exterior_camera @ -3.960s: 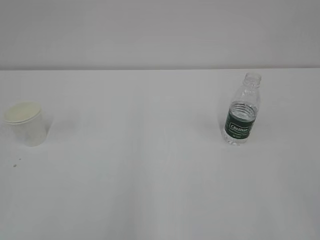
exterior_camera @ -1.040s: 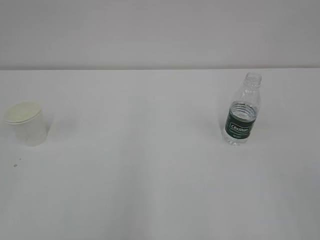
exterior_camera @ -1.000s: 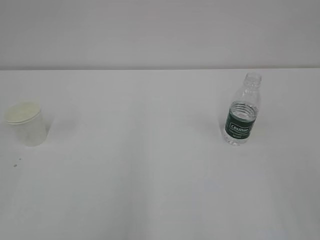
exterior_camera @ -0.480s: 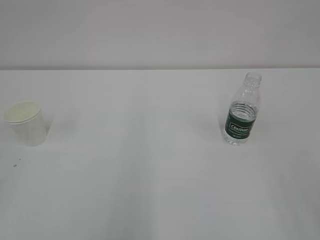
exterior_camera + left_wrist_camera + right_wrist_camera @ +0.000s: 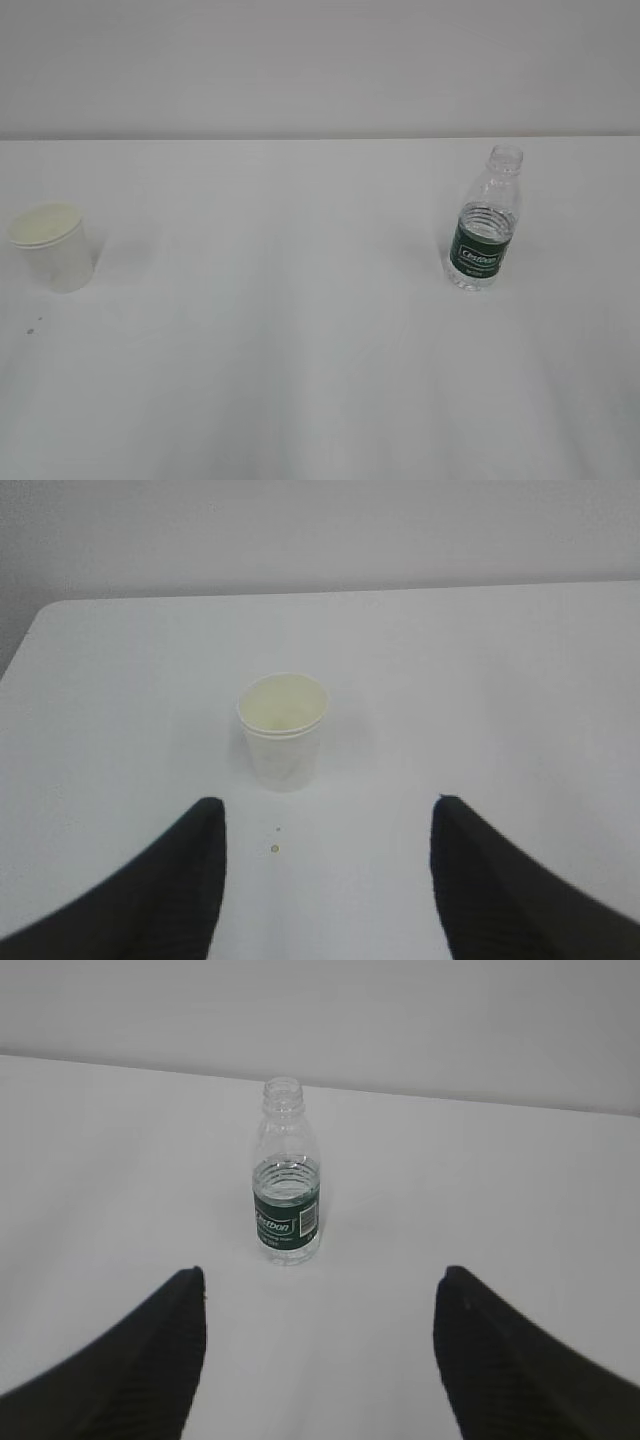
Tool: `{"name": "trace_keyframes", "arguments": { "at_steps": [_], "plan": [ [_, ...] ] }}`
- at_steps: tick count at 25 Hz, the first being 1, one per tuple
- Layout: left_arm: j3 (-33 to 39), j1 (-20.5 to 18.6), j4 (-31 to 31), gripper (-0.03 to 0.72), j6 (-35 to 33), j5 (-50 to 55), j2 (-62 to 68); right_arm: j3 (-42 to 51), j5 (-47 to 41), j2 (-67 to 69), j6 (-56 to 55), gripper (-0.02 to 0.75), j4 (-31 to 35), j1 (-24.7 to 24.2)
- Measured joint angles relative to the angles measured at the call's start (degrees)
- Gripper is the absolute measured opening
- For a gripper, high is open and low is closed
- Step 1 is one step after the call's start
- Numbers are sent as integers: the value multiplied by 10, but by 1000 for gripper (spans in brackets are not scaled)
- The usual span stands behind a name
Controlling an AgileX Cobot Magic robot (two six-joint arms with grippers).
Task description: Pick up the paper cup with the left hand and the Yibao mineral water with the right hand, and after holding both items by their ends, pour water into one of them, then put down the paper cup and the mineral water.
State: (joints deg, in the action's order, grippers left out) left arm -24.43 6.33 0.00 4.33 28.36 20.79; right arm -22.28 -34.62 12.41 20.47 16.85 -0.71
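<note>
Paper cup (image 5: 283, 730) ahead of left end effector (image 5: 325, 825), fingers spread.

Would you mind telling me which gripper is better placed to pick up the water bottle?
Right. The right gripper is open, facing the bottle; the left gripper faces the paper cup.

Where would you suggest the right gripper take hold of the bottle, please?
Probably the labelled middle of the bottle, approached level from the near side. It stands upright and uncapped, dead ahead of the open right gripper, and its body is about as wide as the jaw gap.
</note>
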Motion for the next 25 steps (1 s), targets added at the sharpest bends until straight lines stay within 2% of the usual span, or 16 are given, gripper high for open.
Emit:
{"name": "trace_keyframes", "arguments": {
  "at_steps": [8,16,25],
  "plan": [
    [41,0,0,456,-1,-76,0,11,30,0,26,540,6,0],
    [41,0,38,456,-1,-115,0,70,131,1,51,540,15,0],
    [41,0,47,456,-1,-181,59,113,232,2,57,540,129,0]
  ]
}}
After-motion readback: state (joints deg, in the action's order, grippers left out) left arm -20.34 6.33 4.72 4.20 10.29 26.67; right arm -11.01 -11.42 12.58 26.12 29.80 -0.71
